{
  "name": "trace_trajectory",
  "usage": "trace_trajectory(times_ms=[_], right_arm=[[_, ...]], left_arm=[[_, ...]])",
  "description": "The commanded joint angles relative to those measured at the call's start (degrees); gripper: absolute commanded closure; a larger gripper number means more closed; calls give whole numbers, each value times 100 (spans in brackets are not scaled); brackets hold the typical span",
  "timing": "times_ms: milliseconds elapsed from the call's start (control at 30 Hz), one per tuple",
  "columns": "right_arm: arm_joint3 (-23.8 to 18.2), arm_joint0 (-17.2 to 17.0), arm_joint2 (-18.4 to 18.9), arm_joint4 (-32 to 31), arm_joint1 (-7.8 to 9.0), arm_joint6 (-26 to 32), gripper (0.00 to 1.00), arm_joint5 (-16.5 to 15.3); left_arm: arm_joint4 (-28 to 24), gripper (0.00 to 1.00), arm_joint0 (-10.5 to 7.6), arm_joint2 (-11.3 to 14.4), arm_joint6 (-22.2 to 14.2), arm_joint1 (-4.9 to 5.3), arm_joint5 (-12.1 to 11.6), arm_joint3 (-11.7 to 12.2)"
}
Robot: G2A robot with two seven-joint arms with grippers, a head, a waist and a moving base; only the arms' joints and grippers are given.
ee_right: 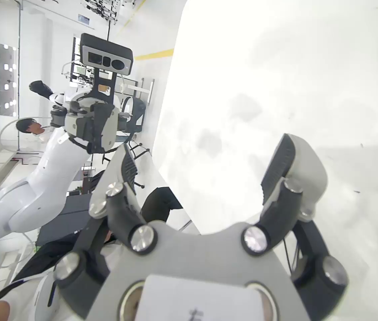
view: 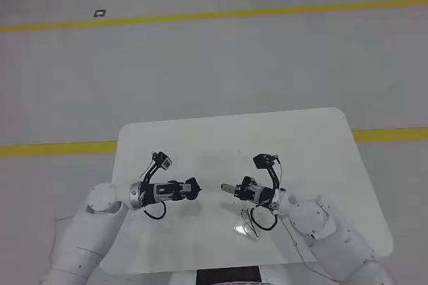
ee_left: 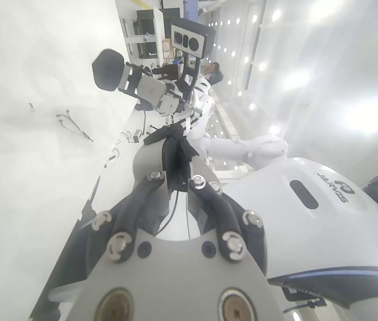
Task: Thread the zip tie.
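Evidently pre-pickup | zip tie (view: 247,226) loose on table (view: 307,142), near side | right gripper (ee_right: 205,168) wide, empty | left gripper (ee_left: 175,148) pinched shut | next, likely: grasp tie.

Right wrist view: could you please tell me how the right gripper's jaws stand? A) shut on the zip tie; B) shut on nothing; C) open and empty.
C: the right gripper has its jaws wide apart with nothing between them, while the zip tie lies on the table.
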Motion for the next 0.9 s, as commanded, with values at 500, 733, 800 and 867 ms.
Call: trace_trajectory(times_ms=[500, 733, 800, 867], right_arm=[[0, 0, 0, 0, 0, 0, 0, 0], [0, 0, 0, 0, 0, 0, 0, 0], [0, 0, 0, 0, 0, 0, 0, 0], [0, 0, 0, 0, 0, 0, 0, 0]], left_arm=[[509, 100, 116, -767, -325, -427, 0, 48], [329, 100, 114, -912, -615, -527, 0, 107], [329, 100, 114, -912, -615, -527, 0, 107], [329, 100, 114, -912, -615, -527, 0, 107]])
